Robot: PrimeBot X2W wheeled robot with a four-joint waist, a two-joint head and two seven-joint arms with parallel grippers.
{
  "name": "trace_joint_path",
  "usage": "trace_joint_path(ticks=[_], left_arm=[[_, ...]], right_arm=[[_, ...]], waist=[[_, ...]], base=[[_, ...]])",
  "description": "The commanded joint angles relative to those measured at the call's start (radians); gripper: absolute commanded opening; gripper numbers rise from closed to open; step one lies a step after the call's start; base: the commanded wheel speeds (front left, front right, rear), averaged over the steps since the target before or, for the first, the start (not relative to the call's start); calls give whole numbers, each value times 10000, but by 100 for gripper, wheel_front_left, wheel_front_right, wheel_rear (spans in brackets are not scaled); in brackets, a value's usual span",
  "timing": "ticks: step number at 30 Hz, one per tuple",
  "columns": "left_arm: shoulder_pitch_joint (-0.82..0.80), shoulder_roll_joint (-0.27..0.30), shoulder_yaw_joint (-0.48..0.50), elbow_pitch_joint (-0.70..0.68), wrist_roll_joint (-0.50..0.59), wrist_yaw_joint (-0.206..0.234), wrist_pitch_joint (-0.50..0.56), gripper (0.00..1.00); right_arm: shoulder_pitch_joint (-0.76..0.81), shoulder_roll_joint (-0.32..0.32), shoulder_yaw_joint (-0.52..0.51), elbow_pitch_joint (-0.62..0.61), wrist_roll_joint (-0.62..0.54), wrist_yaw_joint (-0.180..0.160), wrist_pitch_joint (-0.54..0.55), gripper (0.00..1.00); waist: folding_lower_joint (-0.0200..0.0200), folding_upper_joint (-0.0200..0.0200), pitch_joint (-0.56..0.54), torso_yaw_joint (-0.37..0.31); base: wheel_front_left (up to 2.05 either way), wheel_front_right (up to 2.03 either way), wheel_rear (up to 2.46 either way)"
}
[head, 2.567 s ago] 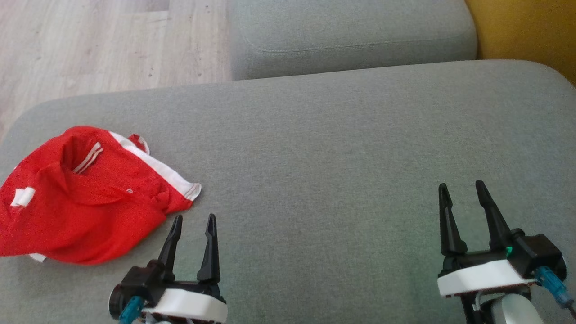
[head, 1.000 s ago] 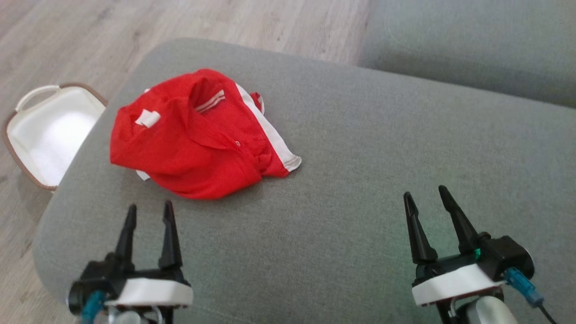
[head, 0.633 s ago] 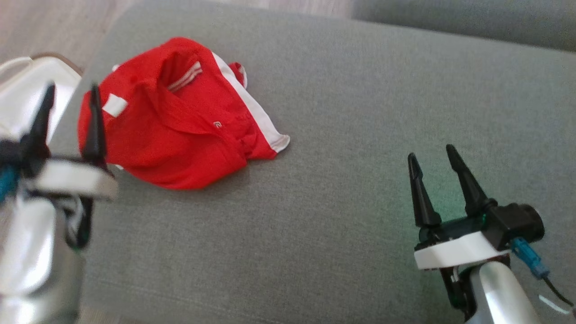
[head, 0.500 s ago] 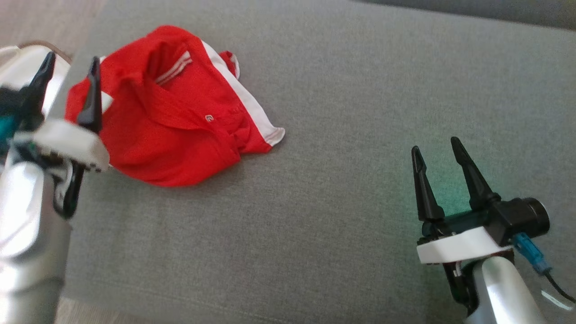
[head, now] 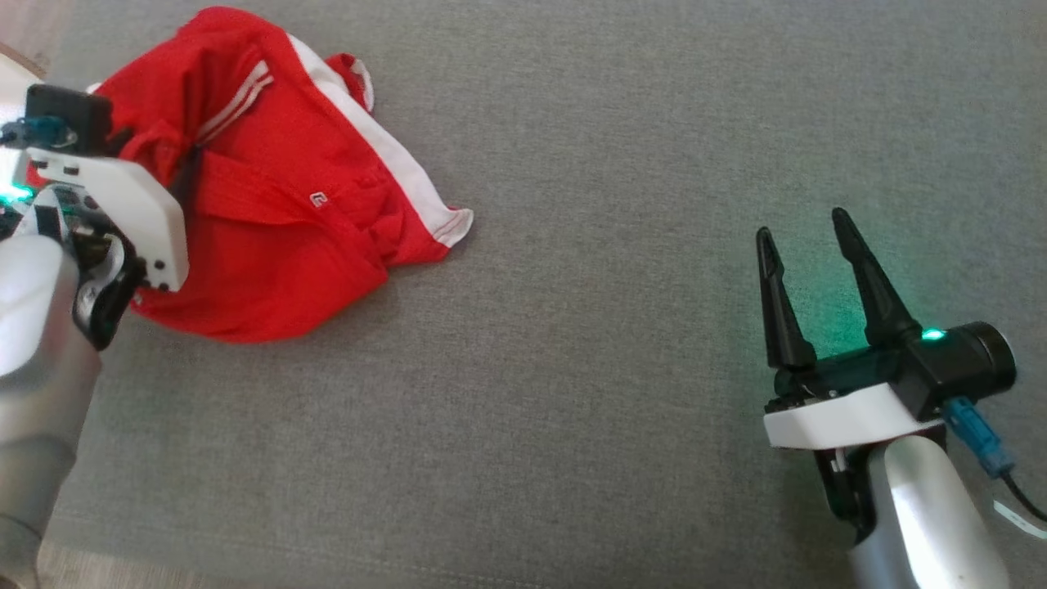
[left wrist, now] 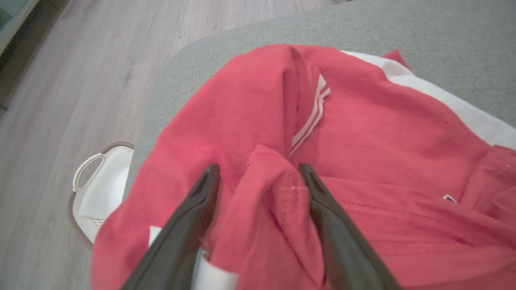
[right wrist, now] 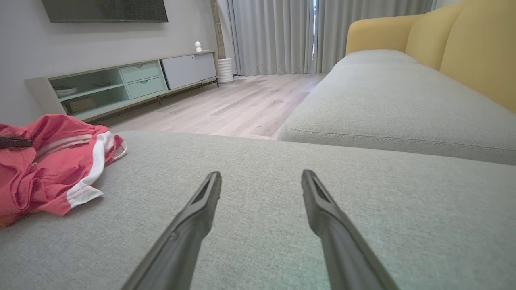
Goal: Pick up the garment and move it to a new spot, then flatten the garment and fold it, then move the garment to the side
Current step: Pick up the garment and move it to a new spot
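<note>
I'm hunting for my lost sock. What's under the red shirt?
The red shirt lies crumpled on the gray cushion. Anything beneath its folds is covered, so a sock cannot be seen.

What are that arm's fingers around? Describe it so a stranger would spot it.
On the big grey sofa cushion, near the corner by the wooden floor, lies a crumpled garment with the open left gripper astride a fold. It is bright red with white bands, unlike the plain grey cushion and the white basket on the floor.

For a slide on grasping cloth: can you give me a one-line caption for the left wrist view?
Left gripper, open, straddles a raised fold of the red garment on the grey cushion.
</note>
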Motion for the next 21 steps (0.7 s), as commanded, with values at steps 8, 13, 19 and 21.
trace_joint_path(ticks=[8,13,19,21], left_arm=[[-923,507,-521,898,-722,18,199,100],[-1022,441,-857,1316,-1289,18,328,0],[-1487,663,-815,1533,-1314,19,-1222,0],[-1720,715,-667,1498,-1224,71,-2138,0]], right_arm=[[-204,-35,134,-522,-193,75,-92,100],[-199,-35,62,-558,-180,75,-92,100],[-202,-35,99,-491,-61,75,-92,100],[-174,-35,55,-473,58,75,-92,100]], waist=[[-1,1,215,-206],[-1,1,235,-245],[-1,1,11,-335],[-1,1,-137,-355]], base=[[0,0,0],[0,0,0],[0,0,0],[0,0,0]])
